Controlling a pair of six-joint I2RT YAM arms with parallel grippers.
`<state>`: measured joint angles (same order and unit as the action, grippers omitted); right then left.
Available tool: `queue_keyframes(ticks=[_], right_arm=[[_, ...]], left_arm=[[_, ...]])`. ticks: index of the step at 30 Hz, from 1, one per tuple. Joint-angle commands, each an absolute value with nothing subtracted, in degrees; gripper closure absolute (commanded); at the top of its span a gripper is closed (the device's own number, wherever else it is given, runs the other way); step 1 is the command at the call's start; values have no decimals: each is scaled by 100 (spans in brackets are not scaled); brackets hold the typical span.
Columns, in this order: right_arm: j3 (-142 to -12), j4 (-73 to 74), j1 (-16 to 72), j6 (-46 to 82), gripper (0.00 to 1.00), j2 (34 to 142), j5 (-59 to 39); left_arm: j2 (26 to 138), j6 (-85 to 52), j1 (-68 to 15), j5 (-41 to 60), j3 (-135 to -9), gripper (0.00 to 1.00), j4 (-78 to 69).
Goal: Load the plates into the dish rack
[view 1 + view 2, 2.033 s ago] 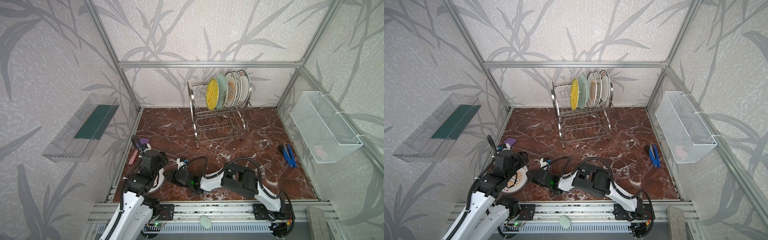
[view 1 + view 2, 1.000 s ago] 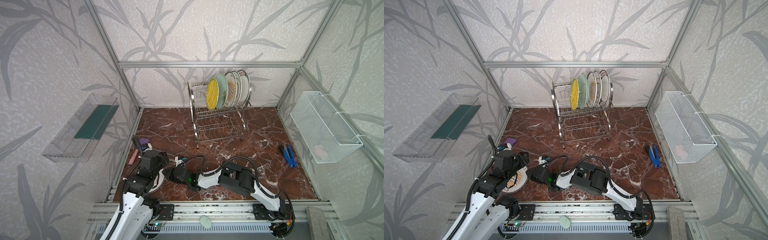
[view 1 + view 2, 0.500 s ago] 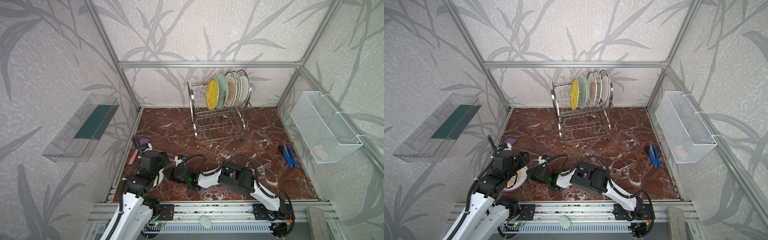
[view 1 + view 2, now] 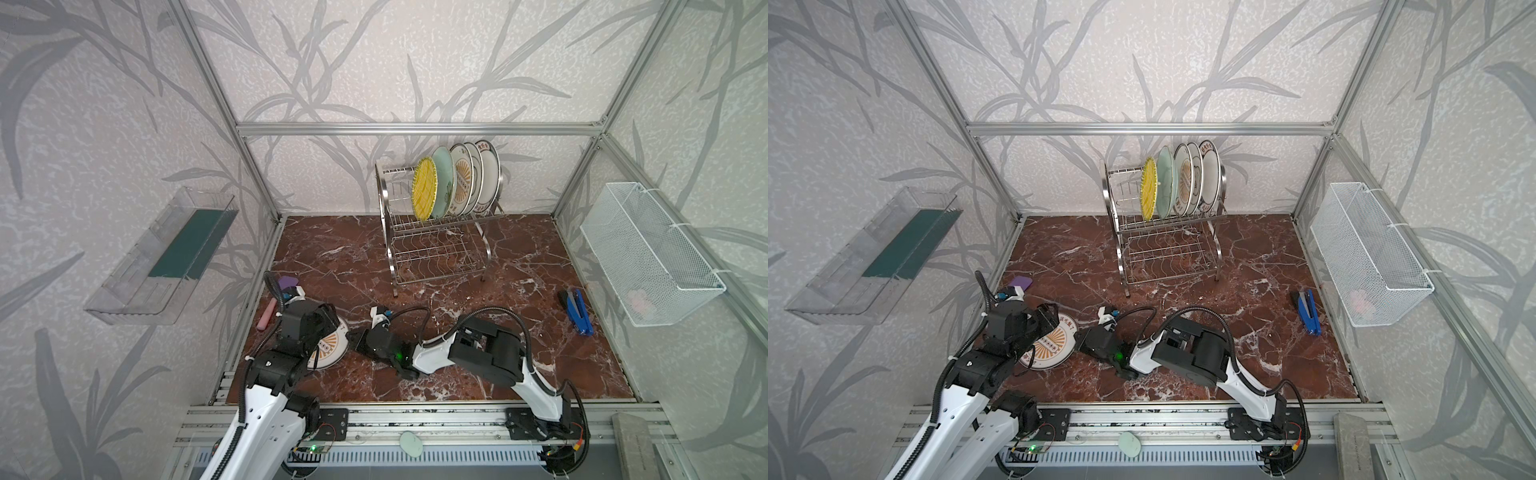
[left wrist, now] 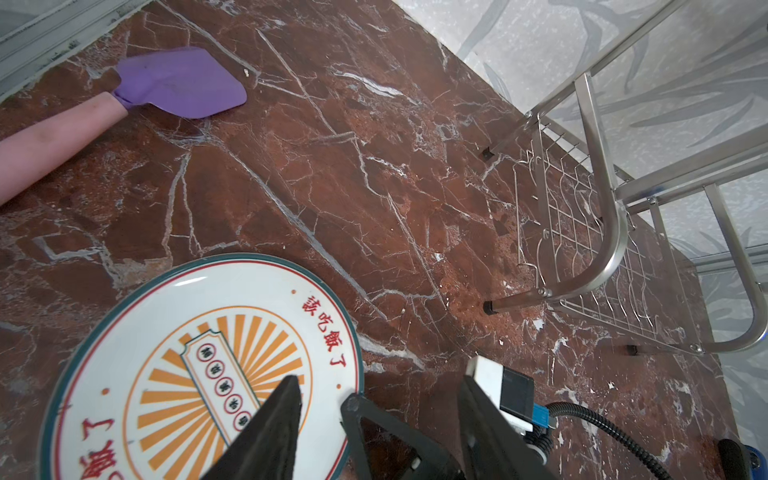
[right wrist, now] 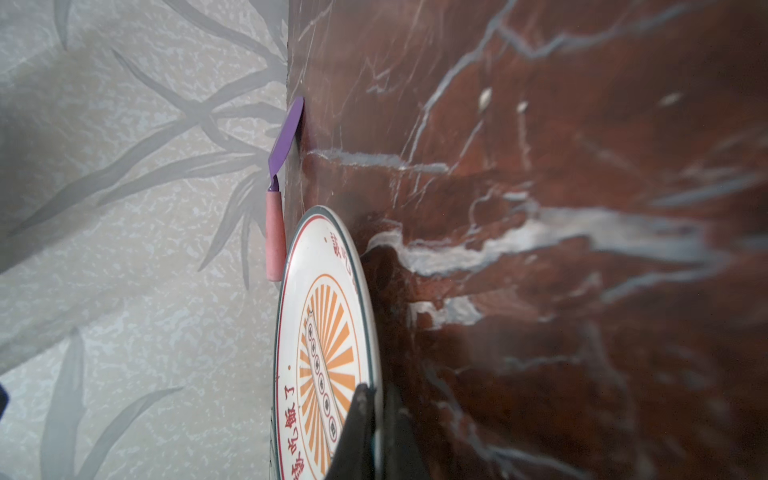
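A white plate with an orange sunburst lies on the marble table at the front left. My right gripper is shut on its right rim, one finger above and one under the edge. Well over the same plate hovers my left gripper, open, with one fingertip above the plate and the other past its rim. The dish rack stands at the back, with several plates upright in its upper shelf: yellow, pale teal, sunburst and white with dark markings.
A purple spatula with a pink handle lies by the left wall, close behind the plate. A blue stapler-like tool lies at the right. A white mesh basket hangs on the right wall, a clear tray on the left wall.
My right gripper closed its jaws on the plate's rim and drew the plate to the right. The left arm has hardly moved.
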<state>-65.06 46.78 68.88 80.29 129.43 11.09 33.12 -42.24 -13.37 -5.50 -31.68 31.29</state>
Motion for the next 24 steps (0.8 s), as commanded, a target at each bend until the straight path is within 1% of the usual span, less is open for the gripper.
queue_keyframes(ticks=[1, 8, 12, 19, 24], right_arm=[[-5990, 4424, 6759, 7900, 92, 12966, 1466], [-5559, 4604, 6656, 7938, 92, 12812, 1600], [-5623, 4622, 6656, 7927, 89, 12849, 1528], [-5711, 4597, 6653, 7928, 88, 12886, 1468], [-5789, 4562, 6655, 7963, 84, 12968, 1386]], left_arm=[[3259, -4314, -1300, -532, -3173, 42, 3059], [3261, -4331, -1301, -516, -3138, 41, 3006], [3238, -4316, -1301, -512, -3128, 41, 3010], [3226, -4298, -1300, -544, -3113, 41, 3021], [3218, -4298, -1299, -527, -3103, 41, 3011]])
